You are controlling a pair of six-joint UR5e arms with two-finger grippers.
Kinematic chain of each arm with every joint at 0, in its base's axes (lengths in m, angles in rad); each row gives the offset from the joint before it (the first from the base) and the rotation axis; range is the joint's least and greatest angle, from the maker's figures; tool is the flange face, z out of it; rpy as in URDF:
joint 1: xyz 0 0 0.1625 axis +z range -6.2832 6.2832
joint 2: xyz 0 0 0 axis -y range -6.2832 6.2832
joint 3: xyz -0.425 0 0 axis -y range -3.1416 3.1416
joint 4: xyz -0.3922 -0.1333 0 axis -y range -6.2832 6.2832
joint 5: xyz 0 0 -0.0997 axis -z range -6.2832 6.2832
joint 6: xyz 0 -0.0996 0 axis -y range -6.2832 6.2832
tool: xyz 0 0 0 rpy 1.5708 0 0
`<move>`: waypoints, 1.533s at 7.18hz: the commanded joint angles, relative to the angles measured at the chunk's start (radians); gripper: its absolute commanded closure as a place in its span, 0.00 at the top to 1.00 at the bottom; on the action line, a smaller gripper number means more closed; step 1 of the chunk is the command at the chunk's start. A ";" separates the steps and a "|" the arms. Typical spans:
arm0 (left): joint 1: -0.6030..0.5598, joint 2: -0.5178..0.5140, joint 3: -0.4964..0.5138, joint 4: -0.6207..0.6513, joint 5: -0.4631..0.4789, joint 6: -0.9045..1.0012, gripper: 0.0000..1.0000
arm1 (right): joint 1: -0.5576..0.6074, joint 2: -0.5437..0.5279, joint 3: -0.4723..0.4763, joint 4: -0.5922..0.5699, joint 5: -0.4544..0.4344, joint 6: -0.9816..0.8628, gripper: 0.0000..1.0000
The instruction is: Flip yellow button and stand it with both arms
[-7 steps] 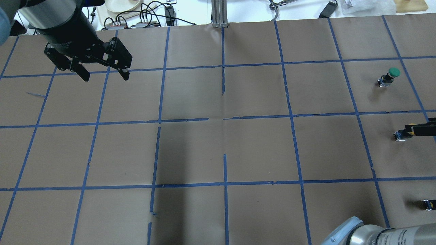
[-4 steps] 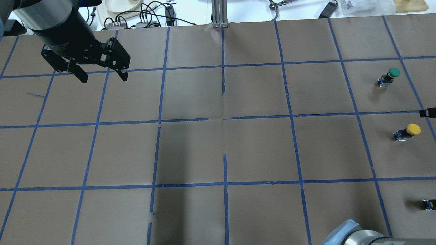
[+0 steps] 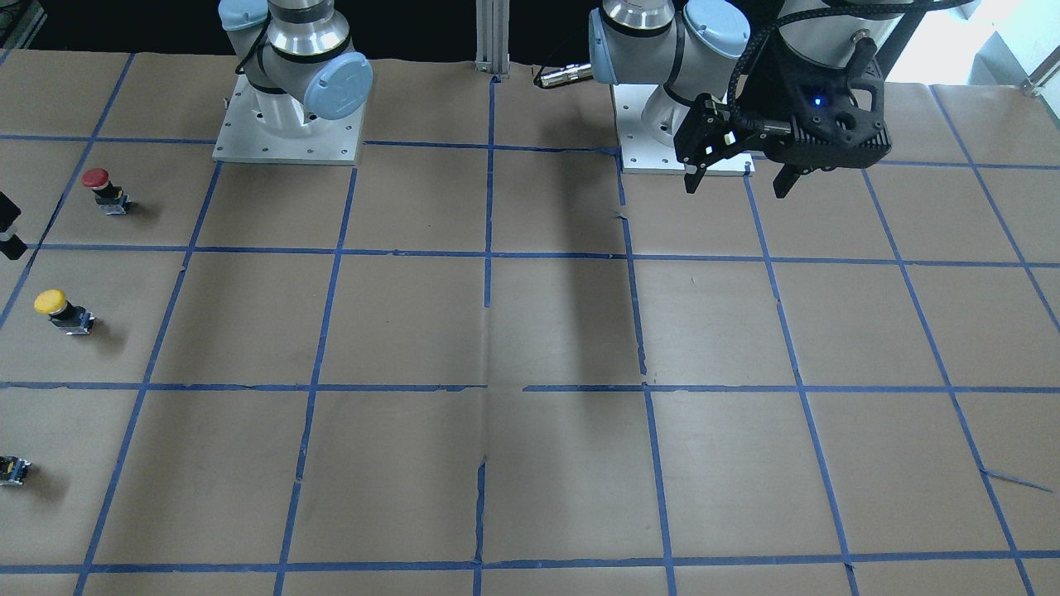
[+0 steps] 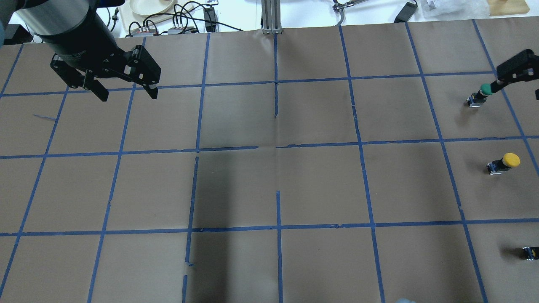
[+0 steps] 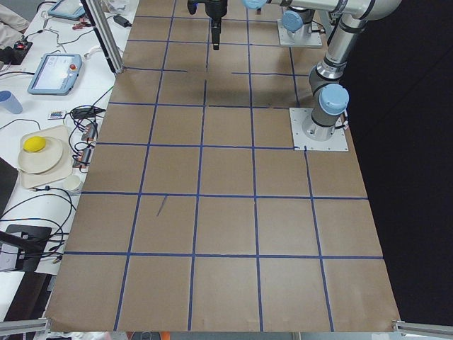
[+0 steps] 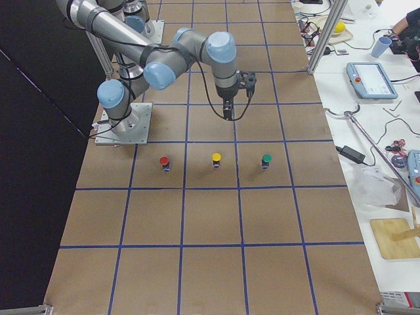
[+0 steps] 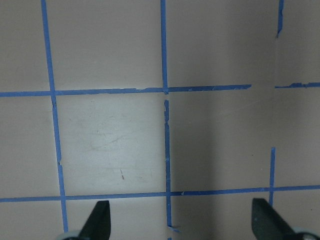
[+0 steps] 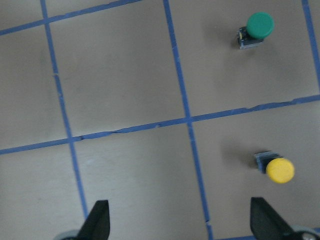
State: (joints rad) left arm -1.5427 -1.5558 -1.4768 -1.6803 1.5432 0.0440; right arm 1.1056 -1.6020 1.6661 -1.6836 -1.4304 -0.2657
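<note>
The yellow button (image 4: 504,162) stands upright on its dark body, yellow cap on top, in a grid square at the table's right edge. It also shows in the front view (image 3: 60,309), the right side view (image 6: 216,159) and the right wrist view (image 8: 276,169). My right gripper (image 4: 519,86) hangs open and empty above the table, farther in toward the table's middle than the yellow button. My left gripper (image 4: 128,95) is open and empty, high over the far left of the table (image 3: 736,189).
In the right side view, a red button (image 6: 164,161), the yellow one and the green button (image 6: 266,159) stand in a row. The red one also shows in the front view (image 3: 103,189). In the overhead view only a dark base (image 4: 530,252) shows at the right edge.
My right gripper was at the yellow button's cap a second ago. It has since left it and moved up and in toward the table's middle. The left gripper barely shifted.
</note>
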 commanded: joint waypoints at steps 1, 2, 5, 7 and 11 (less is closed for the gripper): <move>0.001 -0.003 0.004 0.045 -0.002 0.005 1.00 | 0.309 -0.001 -0.078 0.112 -0.100 0.308 1.00; 0.004 -0.003 -0.009 0.063 -0.003 0.029 1.00 | 0.423 0.000 -0.098 0.143 -0.120 0.391 1.00; 0.004 0.000 -0.011 0.045 0.002 0.097 0.99 | 0.458 -0.031 -0.083 0.202 -0.134 0.424 1.00; 0.003 0.005 -0.011 0.044 0.002 0.097 0.99 | 0.400 -0.036 -0.080 0.231 -0.146 0.415 1.00; 0.001 0.006 -0.011 0.045 0.003 0.096 1.00 | 0.382 -0.052 -0.080 0.262 -0.107 0.416 1.00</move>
State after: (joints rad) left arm -1.5414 -1.5496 -1.4875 -1.6358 1.5450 0.1408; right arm 1.4749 -1.6516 1.5851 -1.4246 -1.5556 0.1498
